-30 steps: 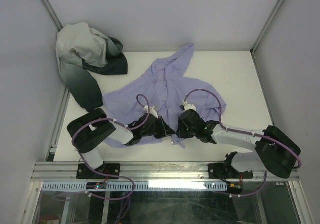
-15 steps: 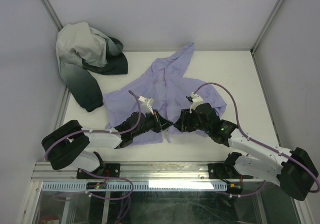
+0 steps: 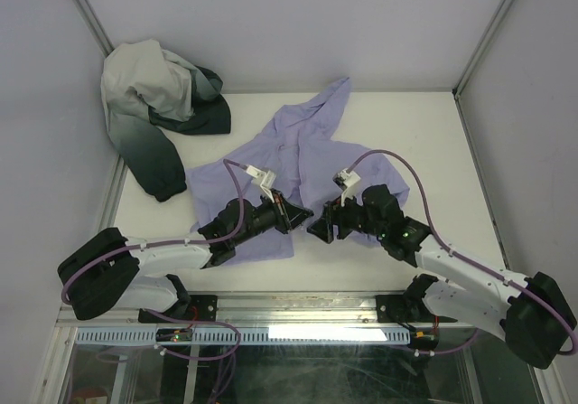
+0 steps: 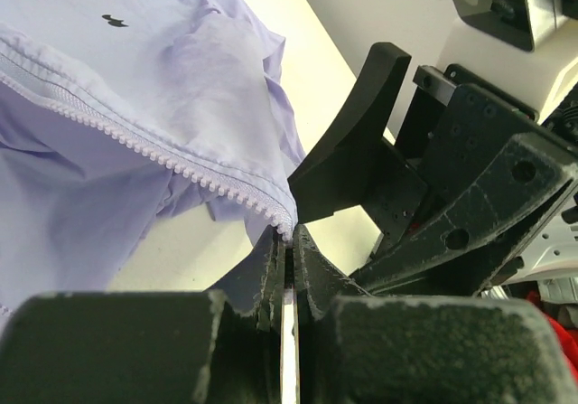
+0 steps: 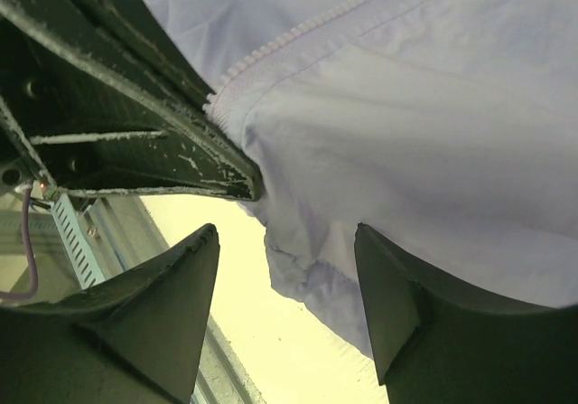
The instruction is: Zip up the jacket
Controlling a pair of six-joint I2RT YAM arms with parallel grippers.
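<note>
Left wrist view: the left gripper (image 4: 287,241) is clenched on the jacket (image 4: 135,79), at the bottom end of its zipper teeth (image 4: 153,151). Right wrist view: the right gripper (image 5: 284,241) is spread wide and grasps nothing, with lavender fabric just above it. Only the top view shows the jacket lying flat on the table (image 3: 433,151) and the white-and-green garment (image 3: 153,106) at the far left.

— The overhead view is bright and even, with diffuse light; the table (image 3: 433,151) shows only faint shadows beside the arms (image 3: 172,255).
— Glare anywhere?
— A white strip glows along the near rail (image 3: 307,332). Both wrist views tint the table yellowish.
— Focus?
— The jacket (image 4: 181,79) and its zipper teeth (image 4: 172,160) are crisp. The left gripper (image 4: 285,246) blurs dark near the lens, and the right gripper (image 5: 287,241) sits soft-edged in shadow.
</note>
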